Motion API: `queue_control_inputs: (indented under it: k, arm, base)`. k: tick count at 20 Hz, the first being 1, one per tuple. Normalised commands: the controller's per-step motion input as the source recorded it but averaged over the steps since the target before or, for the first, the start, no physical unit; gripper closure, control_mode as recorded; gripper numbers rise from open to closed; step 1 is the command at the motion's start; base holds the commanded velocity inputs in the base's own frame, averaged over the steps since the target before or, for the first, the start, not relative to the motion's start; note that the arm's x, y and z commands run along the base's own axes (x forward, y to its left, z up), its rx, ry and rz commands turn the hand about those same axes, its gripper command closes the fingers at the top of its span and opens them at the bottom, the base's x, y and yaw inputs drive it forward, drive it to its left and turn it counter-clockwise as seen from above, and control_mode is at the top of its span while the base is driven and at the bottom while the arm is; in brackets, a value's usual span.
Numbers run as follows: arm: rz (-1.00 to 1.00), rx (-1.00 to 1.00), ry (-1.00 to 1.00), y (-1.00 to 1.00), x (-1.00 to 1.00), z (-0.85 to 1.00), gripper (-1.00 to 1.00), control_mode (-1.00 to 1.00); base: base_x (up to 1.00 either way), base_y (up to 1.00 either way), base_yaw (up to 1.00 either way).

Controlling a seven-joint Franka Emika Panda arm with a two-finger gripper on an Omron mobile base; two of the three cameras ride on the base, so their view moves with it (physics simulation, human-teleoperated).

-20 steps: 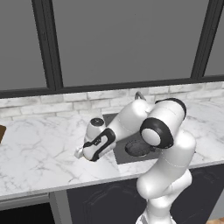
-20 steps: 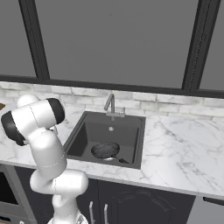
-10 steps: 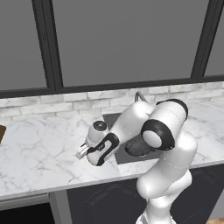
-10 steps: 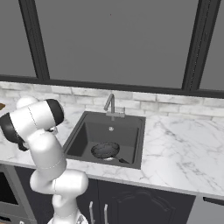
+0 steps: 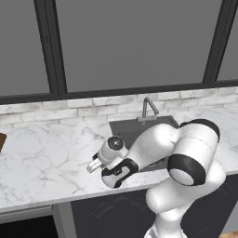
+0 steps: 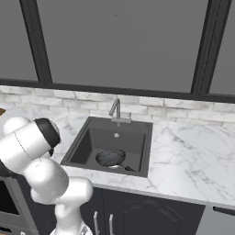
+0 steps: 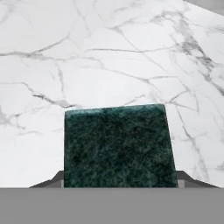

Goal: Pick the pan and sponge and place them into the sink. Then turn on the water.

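Note:
The sponge [image 7: 117,146] shows its dark green top up close in the hand view, and my gripper [image 7: 119,183] is shut on it, one fingertip at each lower side. Seen from the left base view, the gripper [image 5: 94,165] hangs just over the marble counter, left of the sink [image 5: 122,128]. The dark round pan [image 6: 110,157] lies on the floor of the sink [image 6: 146,151], near its front. My arm hides the pan in the left base view. No stream of water comes from the faucet [image 6: 115,109].
White marble counter [image 5: 42,158] stretches left of the sink and also to its right [image 6: 193,156]. A brick backsplash and dark windows rise behind. The gooseneck faucet [image 5: 148,108] stands at the basin's back edge. Dark cabinet fronts sit below.
The hand has shifted a little toward the counter's front edge and turned at the wrist. The jaws narrowed slightly around the sponge. The pan has stayed in the sink.

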Motion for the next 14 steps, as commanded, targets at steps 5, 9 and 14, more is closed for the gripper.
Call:
queue_control_inputs:
  k: [5, 9, 14]
  arm:
    - [-0.07, 0.02, 0.01, -0.4, -0.14, 0.62, 1.0, -1.0]
    - [-0.07, 0.02, 0.02, -0.4, -0.13, 0.62, 1.0, -1.0]
    - [-0.07, 0.03, 0.04, -0.4, -0.14, 0.55, 1.0, -1.0]
  base:
    - [0.0, 0.0, 0.0]
    - [0.0, 0.0, 0.0]
    - [0.0, 0.0, 0.0]
